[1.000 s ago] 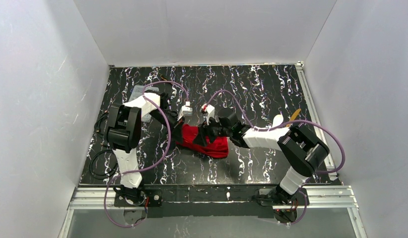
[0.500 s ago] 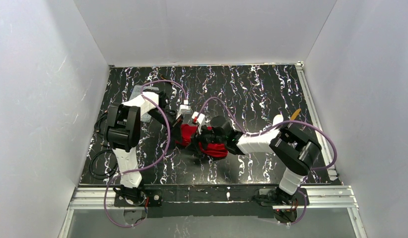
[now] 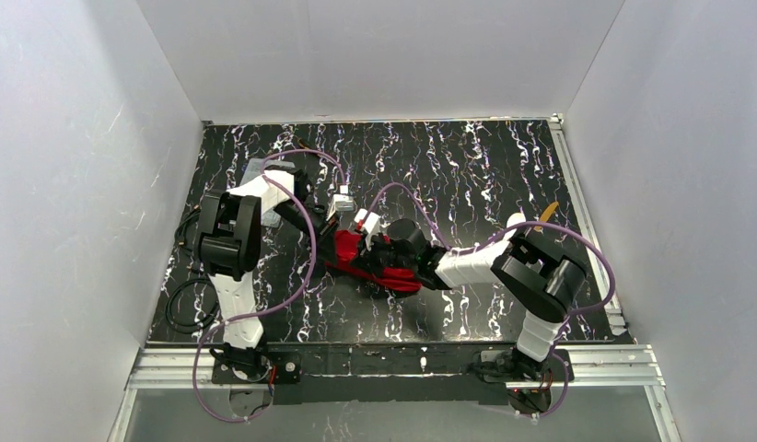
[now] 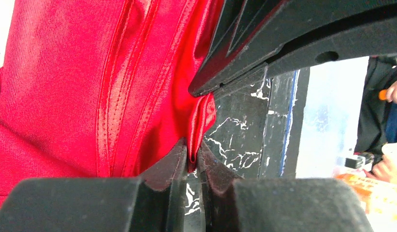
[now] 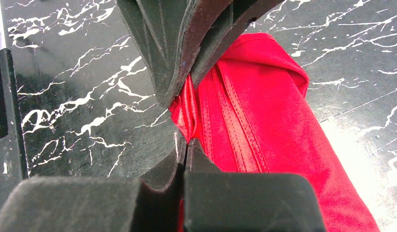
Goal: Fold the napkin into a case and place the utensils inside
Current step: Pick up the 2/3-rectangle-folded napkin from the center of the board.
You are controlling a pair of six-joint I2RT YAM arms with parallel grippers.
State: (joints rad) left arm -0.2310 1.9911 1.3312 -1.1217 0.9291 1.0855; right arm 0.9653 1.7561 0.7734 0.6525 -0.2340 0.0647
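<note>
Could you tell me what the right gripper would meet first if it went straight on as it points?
Probably the left gripper: the right wrist view shows it directly ahead of the right gripper, both shut on one fold of the napkin, only a short pinch of cloth between them.

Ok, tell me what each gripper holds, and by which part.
Both hold the napkin: left gripper and right gripper pinch the same bunched fold beside its hem.

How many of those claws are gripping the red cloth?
2. The left gripper and the right gripper both pinch the napkin at the same bunched edge, tips almost meeting.
</note>
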